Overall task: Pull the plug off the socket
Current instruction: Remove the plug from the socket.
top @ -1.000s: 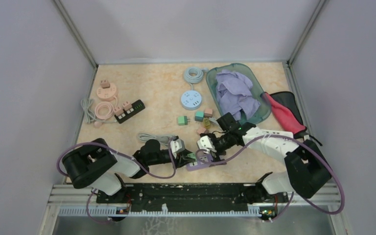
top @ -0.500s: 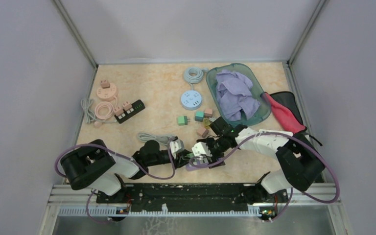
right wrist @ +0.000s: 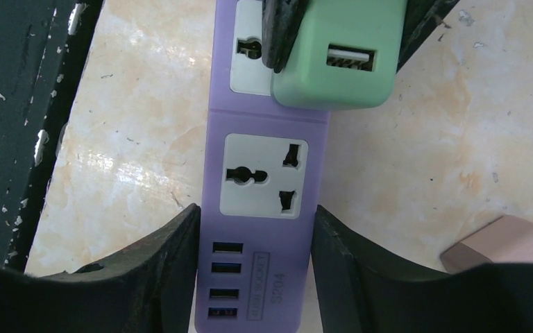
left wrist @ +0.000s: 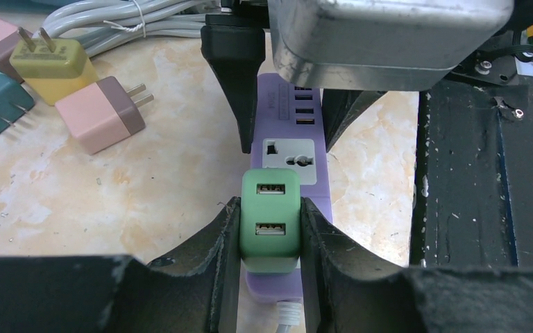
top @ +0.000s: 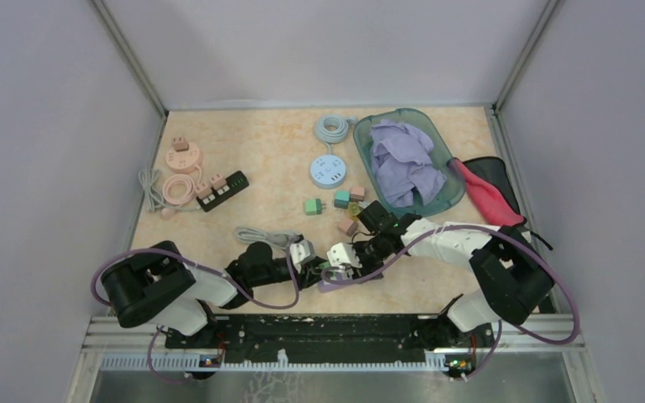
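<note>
At near centre, the left gripper point(left wrist: 269, 208) clamps the green plug point(left wrist: 269, 239), seated on the purple socket strip's point(right wrist: 260, 291) left end. The right gripper point(right wrist: 255, 216) pinches the right end; the strip's long axis runs left-right.

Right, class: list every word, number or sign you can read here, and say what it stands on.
"SP04" (faint, uncertain): printed on the purple power strip, at its end.
Boxed line beside it: "USB SOCKET".
The green plug: no text visible.
</note>
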### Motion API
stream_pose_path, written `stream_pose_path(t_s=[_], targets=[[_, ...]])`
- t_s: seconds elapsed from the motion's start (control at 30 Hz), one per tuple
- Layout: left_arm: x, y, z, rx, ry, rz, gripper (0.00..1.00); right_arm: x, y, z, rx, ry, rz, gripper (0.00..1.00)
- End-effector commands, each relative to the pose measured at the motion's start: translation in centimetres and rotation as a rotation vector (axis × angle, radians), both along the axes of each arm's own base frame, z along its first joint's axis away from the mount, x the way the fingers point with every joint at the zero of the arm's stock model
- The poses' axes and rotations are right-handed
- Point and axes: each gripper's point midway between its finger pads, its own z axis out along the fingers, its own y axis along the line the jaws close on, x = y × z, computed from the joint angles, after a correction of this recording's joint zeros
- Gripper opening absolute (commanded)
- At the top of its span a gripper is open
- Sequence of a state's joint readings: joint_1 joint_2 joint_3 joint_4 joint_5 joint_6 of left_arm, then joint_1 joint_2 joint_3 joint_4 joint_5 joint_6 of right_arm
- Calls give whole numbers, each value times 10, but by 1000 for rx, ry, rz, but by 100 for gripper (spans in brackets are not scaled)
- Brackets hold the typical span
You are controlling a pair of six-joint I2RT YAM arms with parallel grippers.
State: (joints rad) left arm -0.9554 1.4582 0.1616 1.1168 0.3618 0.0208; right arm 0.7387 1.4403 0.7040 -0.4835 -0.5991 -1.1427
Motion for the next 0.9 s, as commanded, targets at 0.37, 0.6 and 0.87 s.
stream_pose_path(t_s=[0.37,0.6,0.87], targets=[[-2,-34,20,-62,-78,-29,0,15,28,31,95,-27,-22,8],[-1,-46,17,-27,-81,-39,0,16,29,34,103,-35,-22,0],[3,-33,31,-87,-76,27,0,17,28,35,102,-42,-23,0]])
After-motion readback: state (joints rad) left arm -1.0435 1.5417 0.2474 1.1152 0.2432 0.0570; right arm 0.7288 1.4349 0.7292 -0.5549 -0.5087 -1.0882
